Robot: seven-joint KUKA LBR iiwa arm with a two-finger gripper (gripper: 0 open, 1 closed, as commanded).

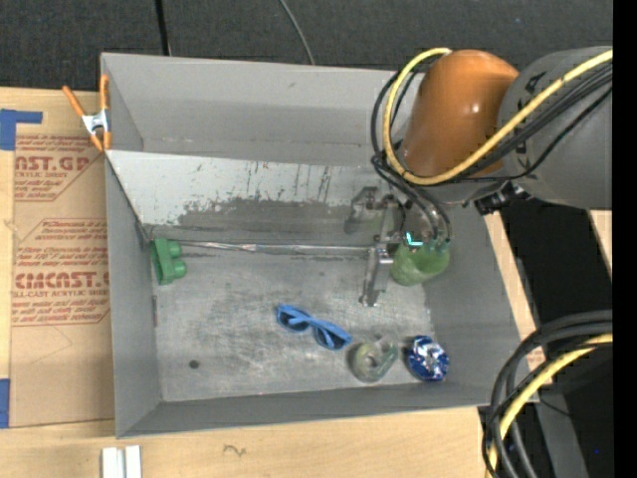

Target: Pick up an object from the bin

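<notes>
Nothing seems lifted yet: the gripper (pixel 374 289) hangs near the right wall of the bin (pixel 249 98), just beside a green round thing (pixel 426 265). Whether its grip is closed, I cannot tell.

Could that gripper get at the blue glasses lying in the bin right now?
Probably yes. The glasses lie flat on the bare bin floor with nothing on top of them, and the gripper hangs close by, with open floor between.
</notes>
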